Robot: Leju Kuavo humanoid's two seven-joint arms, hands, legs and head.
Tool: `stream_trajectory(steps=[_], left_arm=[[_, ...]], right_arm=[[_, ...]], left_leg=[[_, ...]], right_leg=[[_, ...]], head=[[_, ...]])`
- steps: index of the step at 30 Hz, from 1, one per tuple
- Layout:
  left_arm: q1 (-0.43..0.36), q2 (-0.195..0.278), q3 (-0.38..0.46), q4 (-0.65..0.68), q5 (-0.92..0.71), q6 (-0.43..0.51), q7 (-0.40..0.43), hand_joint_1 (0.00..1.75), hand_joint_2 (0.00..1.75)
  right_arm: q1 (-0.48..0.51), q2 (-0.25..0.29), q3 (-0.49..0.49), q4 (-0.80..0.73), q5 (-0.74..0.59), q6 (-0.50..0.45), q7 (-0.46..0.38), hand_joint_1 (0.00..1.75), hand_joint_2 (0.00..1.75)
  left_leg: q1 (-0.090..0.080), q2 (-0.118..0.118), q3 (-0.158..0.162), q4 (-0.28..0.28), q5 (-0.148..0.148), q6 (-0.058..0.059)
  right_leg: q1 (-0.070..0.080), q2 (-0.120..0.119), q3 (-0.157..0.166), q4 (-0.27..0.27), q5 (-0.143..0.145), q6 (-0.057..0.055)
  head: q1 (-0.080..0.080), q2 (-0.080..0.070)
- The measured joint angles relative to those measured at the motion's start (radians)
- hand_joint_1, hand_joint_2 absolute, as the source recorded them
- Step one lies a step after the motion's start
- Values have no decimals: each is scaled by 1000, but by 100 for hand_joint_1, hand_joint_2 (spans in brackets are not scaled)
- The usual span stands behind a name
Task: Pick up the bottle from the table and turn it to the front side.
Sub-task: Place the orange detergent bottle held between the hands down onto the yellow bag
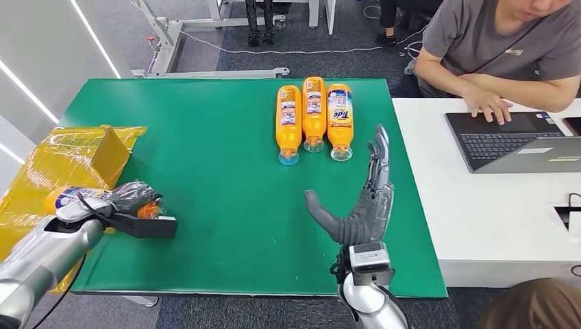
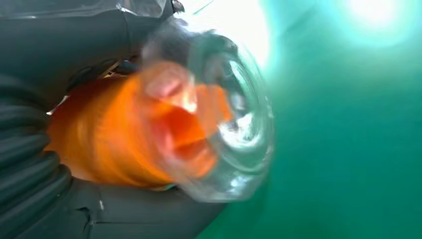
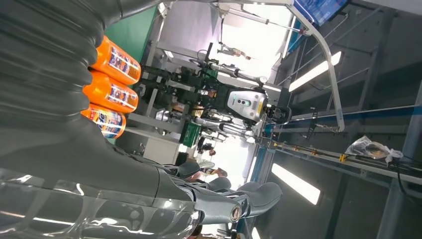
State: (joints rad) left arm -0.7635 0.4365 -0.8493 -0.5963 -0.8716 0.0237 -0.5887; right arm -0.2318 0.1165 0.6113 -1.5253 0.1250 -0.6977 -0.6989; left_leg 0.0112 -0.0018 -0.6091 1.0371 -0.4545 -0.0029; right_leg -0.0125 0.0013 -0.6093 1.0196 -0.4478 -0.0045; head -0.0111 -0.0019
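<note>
My left hand (image 1: 127, 201) grips an orange bottle (image 1: 68, 197) lying on its side at the table's left edge, clear cap end toward the table's middle. In the left wrist view the same orange bottle (image 2: 124, 134) sits in my left hand (image 2: 45, 164), its clear cap (image 2: 234, 124) blurred and close. Three more orange bottles (image 1: 314, 113) lie side by side at the far middle of the green table (image 1: 219, 171), caps toward me; the right one shows its front label. My right hand (image 1: 363, 205) stands open, fingers up, just short of them, holding nothing. The three bottles (image 3: 112, 84) appear beyond my right hand (image 3: 219, 199).
A yellow bag with a yellow box (image 1: 96, 154) lies at the table's left edge beside my left hand. A white table (image 1: 493, 205) adjoins on the right, with a laptop (image 1: 507, 140) and a seated person (image 1: 507, 48) typing. Another person's head (image 1: 534, 308) shows at lower right.
</note>
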Motion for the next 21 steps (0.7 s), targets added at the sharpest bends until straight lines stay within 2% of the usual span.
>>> stream_trajectory(steps=[1,10,21], left_arm=[[-1,-8,-3,0,0,0,0,0,175],[-18,-33,-20,12,1,-1,-4,0,175],[-6,61,-21,-43,114,-115,-20,0,175]], right_arm=[[0,1,1,1,1,0,0,0,175],[-3,3,3,4,-4,0,0,0,175],[-5,3,9,4,-10,0,0,0,175]], left_leg=[[0,0,0,0,0,0],[0,2,0,0,0,0],[1,2,0,0,0,-1]], right_leg=[[0,0,0,0,0,0],[0,2,-1,0,0,0],[0,2,-1,1,0,-1]], head=[[0,0],[0,0],[0,0]])
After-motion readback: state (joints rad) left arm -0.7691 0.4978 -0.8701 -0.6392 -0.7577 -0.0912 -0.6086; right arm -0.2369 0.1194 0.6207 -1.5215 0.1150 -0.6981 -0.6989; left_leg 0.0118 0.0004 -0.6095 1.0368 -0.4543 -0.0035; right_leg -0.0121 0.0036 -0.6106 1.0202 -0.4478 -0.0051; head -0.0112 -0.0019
